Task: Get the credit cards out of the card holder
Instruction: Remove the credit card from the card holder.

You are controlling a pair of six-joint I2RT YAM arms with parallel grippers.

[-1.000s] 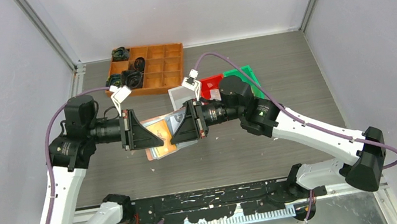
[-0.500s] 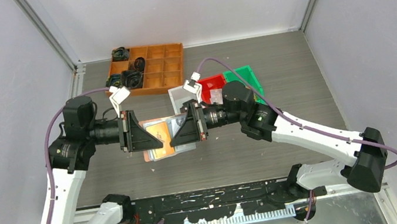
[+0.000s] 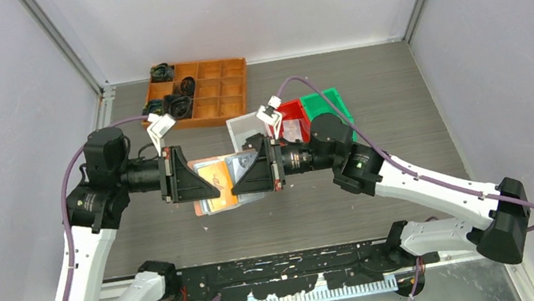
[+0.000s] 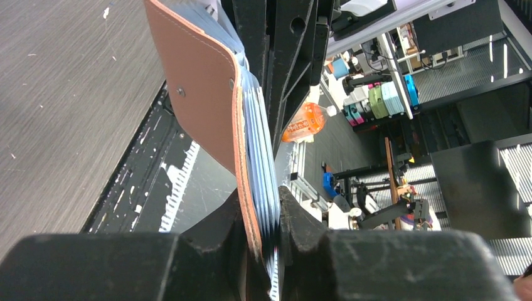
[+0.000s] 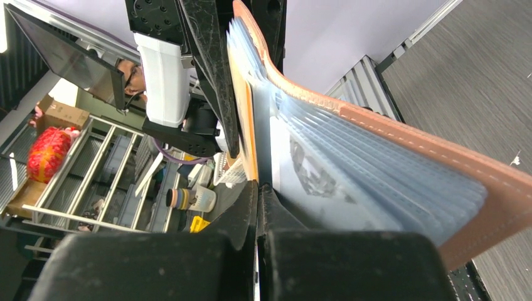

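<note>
tray (image 3: 218,86) of orange compartments sits well behind the card holder (image 4: 201,81), which the left gripper (image 4: 263,216) clamps while the right gripper (image 5: 258,188) pinches an orange credit card (image 5: 244,119).

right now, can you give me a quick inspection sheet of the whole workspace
surface: grey grained table, a few white specks
job's things: card holder held in the air between the two arms, clear sleeves fanned; orange card showing in it
clutter: compartment tray with black items in its left cells; white bin, red bin, green bin
grippers: left gripper jaws shut on the card holder; right gripper jaws shut on the orange card's edge
cables: purple cable along each arm, clear of the holder
surroundings: grey walls; shelves, a bottle and a person seen beyond
</note>
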